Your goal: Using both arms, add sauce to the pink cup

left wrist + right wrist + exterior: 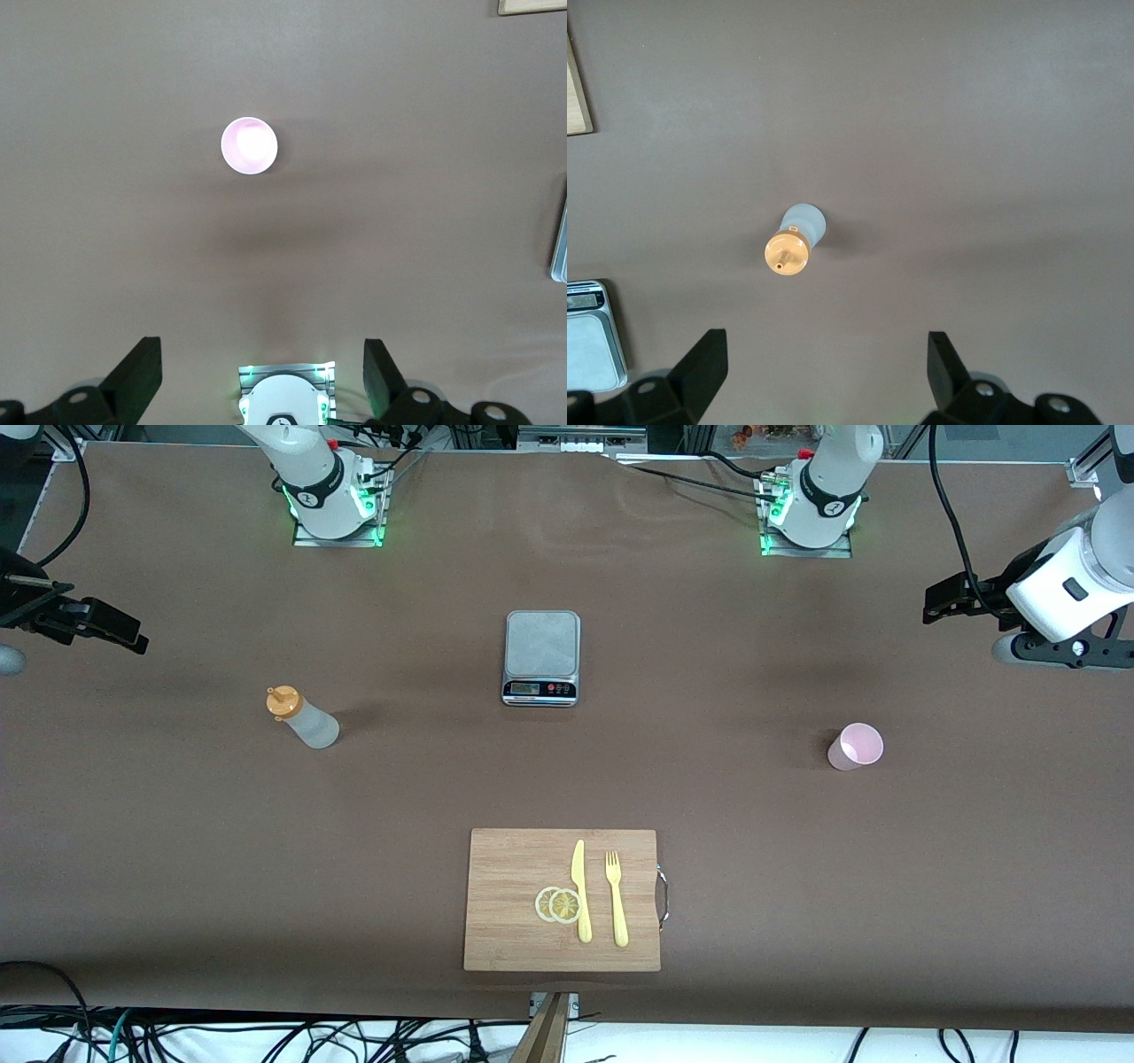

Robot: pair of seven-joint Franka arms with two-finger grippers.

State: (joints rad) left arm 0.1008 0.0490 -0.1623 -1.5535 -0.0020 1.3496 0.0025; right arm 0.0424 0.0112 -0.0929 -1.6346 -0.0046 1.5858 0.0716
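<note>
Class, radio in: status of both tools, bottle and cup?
Left tool open above pale pink plastic cup. Right tool open above orange-capped whitish squeeze bottle. Nothing obstructing either.

Bright, even overhead light; soft shadows on the table (177, 824); sharp focus, glare inside the pink cup (249, 145).

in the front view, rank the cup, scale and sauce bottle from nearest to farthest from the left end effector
1. Cup, at the left arm's end, closest to the left end effector.
2. Scale, mid-table.
3. Sauce bottle, toward the right arm's end.
</note>
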